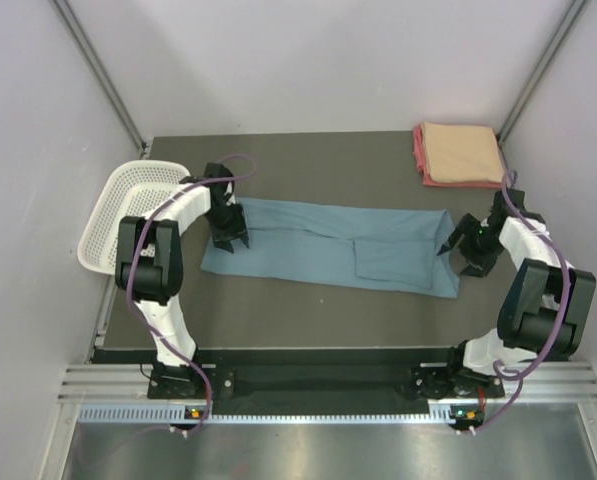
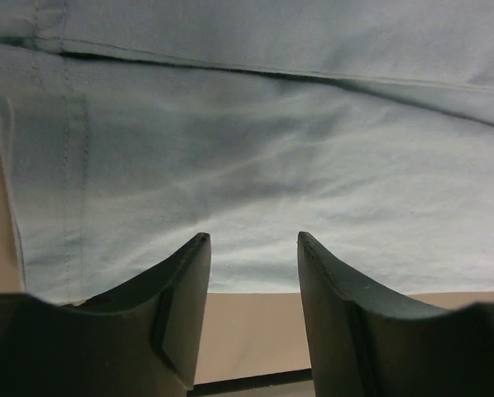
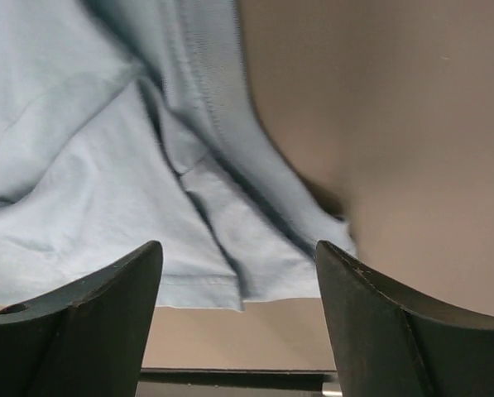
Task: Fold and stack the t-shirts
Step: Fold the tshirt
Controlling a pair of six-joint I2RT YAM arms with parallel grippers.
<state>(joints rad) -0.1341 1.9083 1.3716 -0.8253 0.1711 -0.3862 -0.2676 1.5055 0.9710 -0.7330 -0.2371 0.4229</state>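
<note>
- left pincer [image 2: 253, 240] is roughly half parted with nothing between its fingers; it hangs low over one end of the blue-grey t-shirt [image 2: 271, 149], and the cloth edge runs just ahead of the tips
- right pincer [image 3: 238, 248] gapes wider and is empty too; the shirt's other end lies just ahead of it with a hemmed corner closest to the tips, and bare worktop [image 3: 412, 165] sits alongside
- between the two pincers the shirt stretches out as one long band; looks folded lengthwise to me, with a flap doubled over nearer the right pincer
- further out past the right pincer, in the back corner, a peach t-shirt [image 1: 463, 150] sits folded on a pink-red one [image 1: 423, 160]; on the outer side of the left pincer there's a white basket [image 1: 118, 210] hanging off the worktop edge
- handling guess: soft, light, floppy cloth, zero stiffness, so it'll sag and drag wherever it isn't held; I'd pinch each end at the hem corners and catch every layer; grab only the top layer and the fold probably slides open
</note>
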